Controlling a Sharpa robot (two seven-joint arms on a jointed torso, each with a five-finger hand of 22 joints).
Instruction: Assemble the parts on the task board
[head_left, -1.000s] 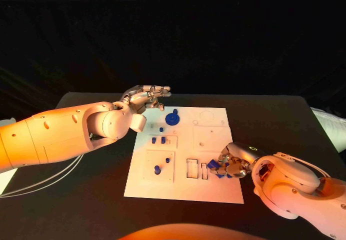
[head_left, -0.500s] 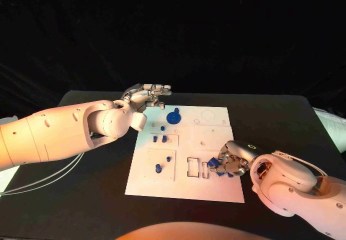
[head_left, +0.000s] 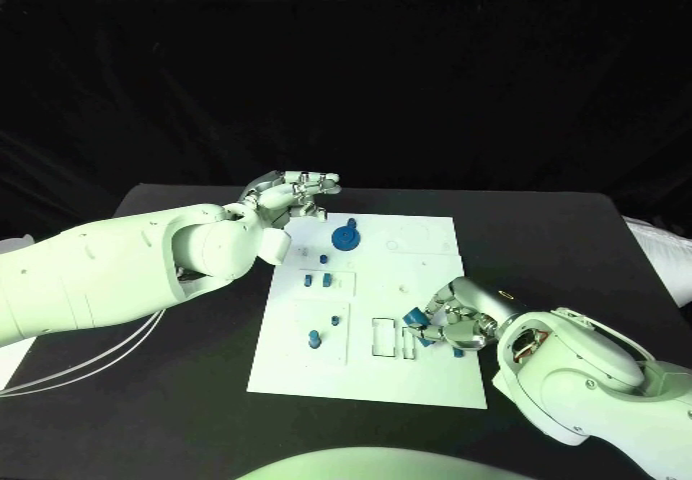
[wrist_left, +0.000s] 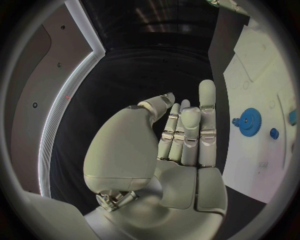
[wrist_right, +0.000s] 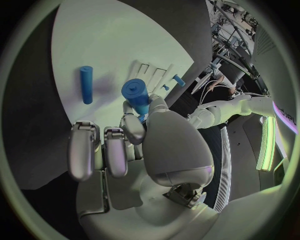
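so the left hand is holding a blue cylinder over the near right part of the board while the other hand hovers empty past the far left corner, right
Not quite: the hands are swapped. The right hand holds the blue cylinder over the near right part of the task board, as the right wrist view shows. The left hand is the empty one, past the far left corner in the head view.

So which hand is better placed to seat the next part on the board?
The right hand. It already holds a blue cylinder over the near right of the task board, beside the rectangular slots. The left hand hangs at the far left corner, fingers holding nothing.
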